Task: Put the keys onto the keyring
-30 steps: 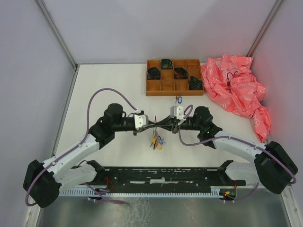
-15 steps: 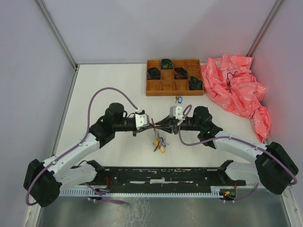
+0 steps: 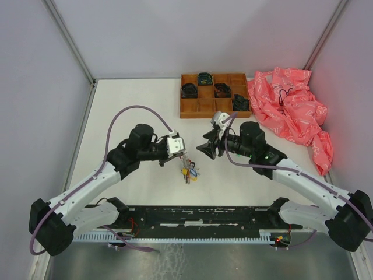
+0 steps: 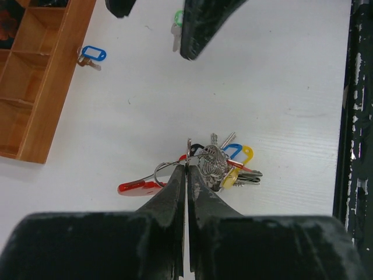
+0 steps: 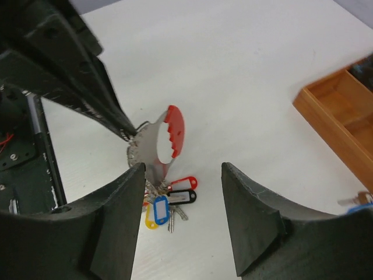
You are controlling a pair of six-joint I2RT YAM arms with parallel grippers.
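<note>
Nearest the bases, the left gripper (image 4: 187,169) has its jaws pinched tight on the keyring (image 4: 211,162). It holds the ring well above the white table (image 3: 128,105), and the whole bunch hangs beneath. Yellow, blue, red and black tags fan out below it, and the curved red strap (image 5: 175,131) sticks out to one side.

Opposite, the right gripper (image 5: 182,169) faces the bunch with its fingers spread wide and nothing between them. It sits a little apart from the ring, not touching.

Further out, two loose keys lie on the table. A green-tagged key (image 4: 177,22) is half hidden behind a right finger in the left wrist view, and a blue-tagged key (image 4: 93,53) rests just beside the wall of the wooden tray (image 4: 52,99).

By my reading this is the gap between grips: ring secured, free arm ready for another hold. The next move calls for the right gripper to go back to the held bunch. It should grip it while the left holds steady.
</note>
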